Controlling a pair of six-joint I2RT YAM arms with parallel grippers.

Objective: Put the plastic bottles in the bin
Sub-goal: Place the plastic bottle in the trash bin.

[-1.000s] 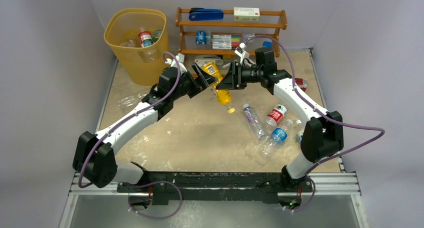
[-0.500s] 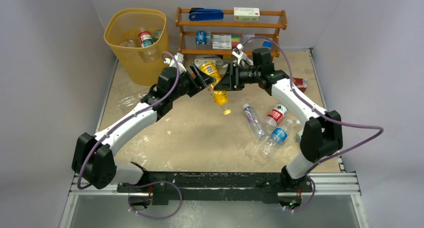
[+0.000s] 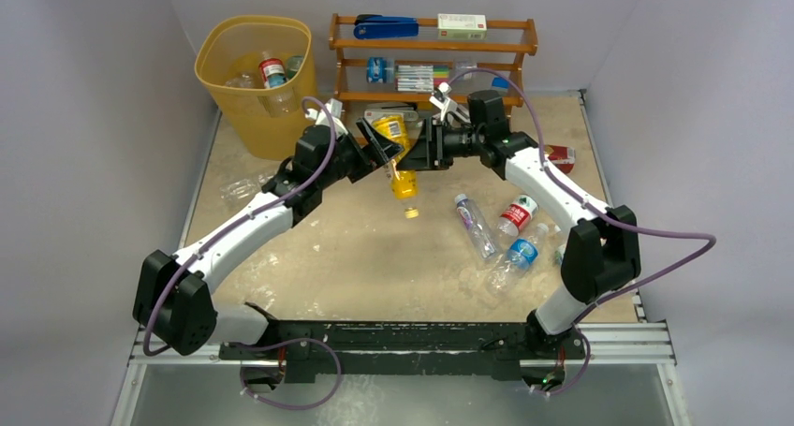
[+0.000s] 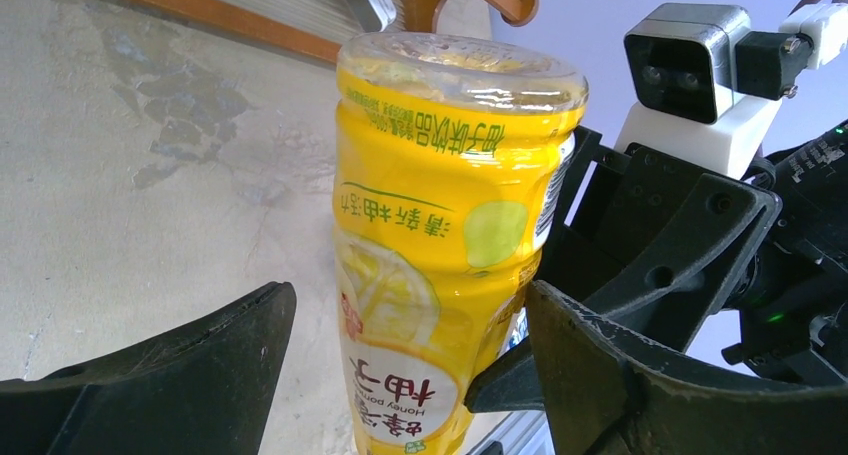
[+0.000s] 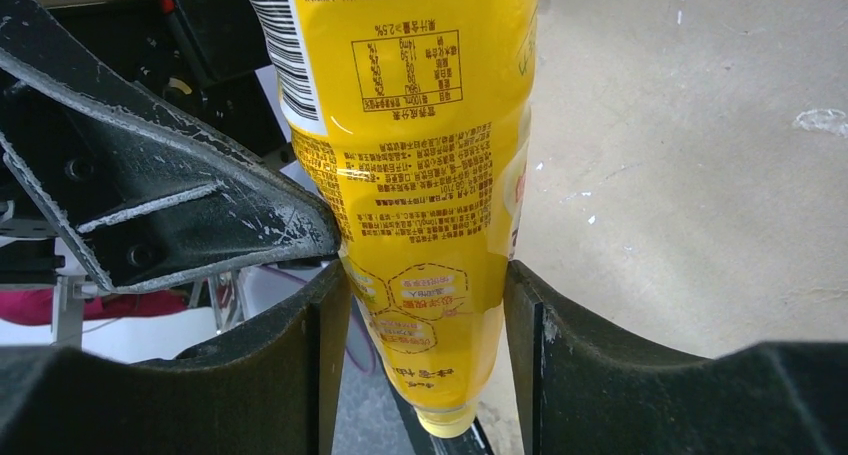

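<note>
A yellow honey-pomelo bottle (image 3: 402,159) hangs cap down above the table, in front of the rack. My right gripper (image 3: 414,153) is shut on it near the neck; in the right wrist view (image 5: 425,275) both fingers press the bottle (image 5: 410,125). My left gripper (image 3: 382,154) is open around the same bottle (image 4: 450,205); in the left wrist view (image 4: 412,305) one finger is apart from it and the other is against it. The yellow bin (image 3: 263,126) stands at the far left with several bottles (image 3: 272,71) inside. Three bottles (image 3: 475,225) (image 3: 518,213) (image 3: 520,253) lie on the right.
A wooden three-tier rack (image 3: 521,45) with a blue stapler, boxes and pens stands right behind both grippers. A clear crushed bottle (image 3: 243,188) lies at the left edge under the left arm. A red object (image 3: 565,154) lies at the far right.
The right gripper and the yellow bottle have shifted a little to the left, toward the bin. The bottle has swung from tilted to nearly upright, cap down.
</note>
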